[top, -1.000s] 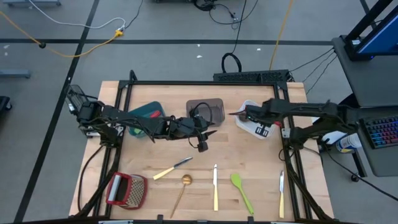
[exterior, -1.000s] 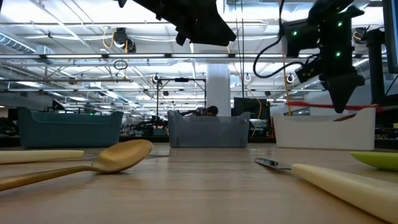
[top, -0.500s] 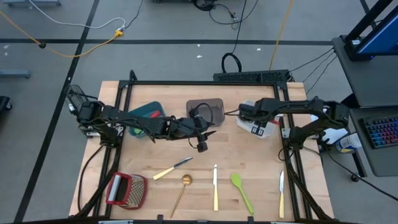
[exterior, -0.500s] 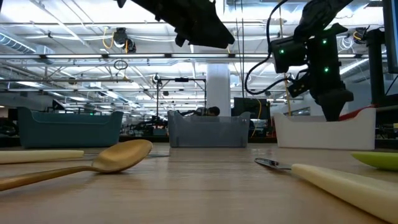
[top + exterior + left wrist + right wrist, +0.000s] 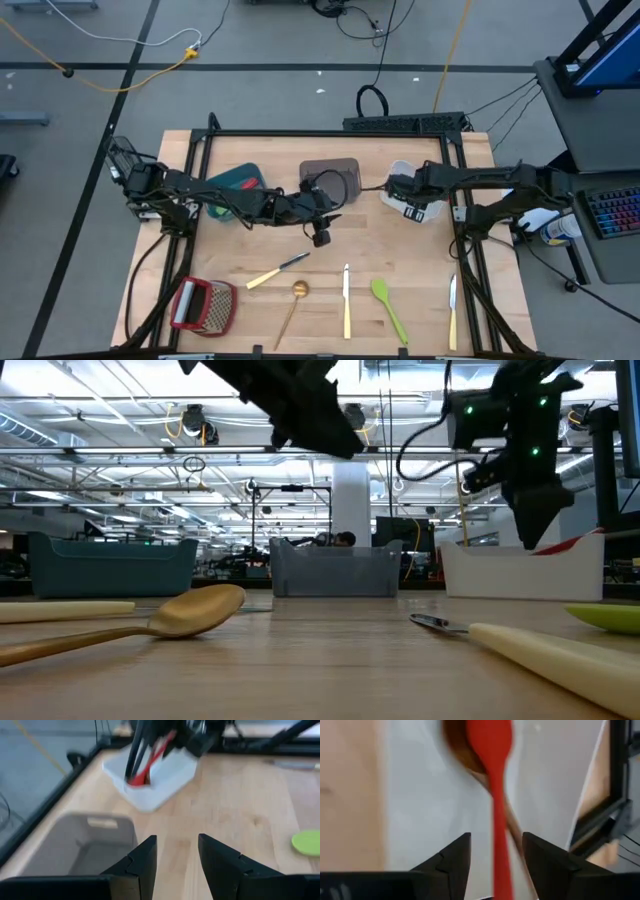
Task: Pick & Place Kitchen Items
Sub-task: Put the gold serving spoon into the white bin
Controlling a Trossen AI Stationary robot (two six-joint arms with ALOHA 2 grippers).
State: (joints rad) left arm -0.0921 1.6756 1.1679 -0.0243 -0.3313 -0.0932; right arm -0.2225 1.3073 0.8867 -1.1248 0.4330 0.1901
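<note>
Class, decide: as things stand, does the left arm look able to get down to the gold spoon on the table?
Probably yes. The left pincer hangs open above the table, and the gold spoon lies uncovered on bare wood with a knife beside it, not over it.

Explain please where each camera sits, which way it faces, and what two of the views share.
High: above the table, facing straight down; both arms, left pincer open, right pincer over the white bin.
Low: at tabletop height, facing level across; gold spoon near, arms above.
Left wrist: on the left arm, past its open fingers toward the white bin.
Right wrist: looking into the white bin at the red spatula.
Both wrist views share that spatula.
</note>
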